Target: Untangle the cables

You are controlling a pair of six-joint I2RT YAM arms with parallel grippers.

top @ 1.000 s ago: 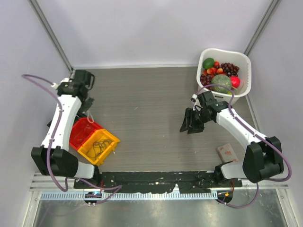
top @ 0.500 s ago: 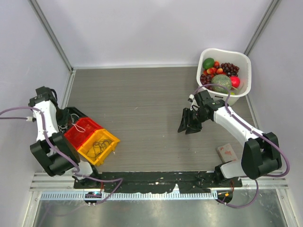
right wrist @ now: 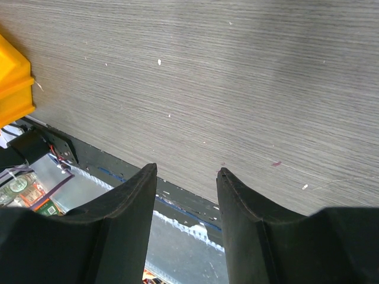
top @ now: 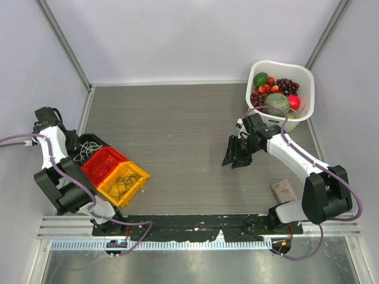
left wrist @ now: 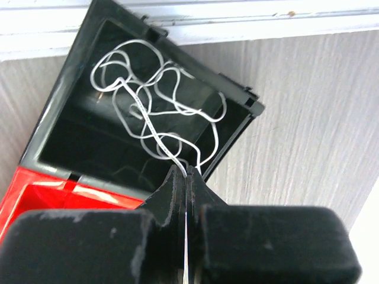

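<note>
A thin white cable [left wrist: 155, 100] lies in loose loops inside a black bin [left wrist: 65, 127]. My left gripper [left wrist: 185, 171] is shut on one strand of it, just above the bin's corner beside the red bin [left wrist: 53, 192]. In the top view the left gripper [top: 80, 148] sits at the far left over the black bin [top: 95, 142], and white loops [top: 87, 146] show there. Dark thin cables [top: 123, 182] lie tangled in the yellow bin [top: 135, 173]. My right gripper [top: 234, 155] is open and empty over bare table; its fingers [right wrist: 142, 195] hold nothing.
The red bin [top: 105, 164] sits between the black and yellow bins. A white basket [top: 301, 74] of fruit stands at the back right. A small pinkish block [top: 284, 189] lies near the right arm's base. The left wall is close to the left arm.
My left arm has swung from the back left over to the far left. The white cable it carries moved from over the red bin into the black bin. The right arm barely moved.
</note>
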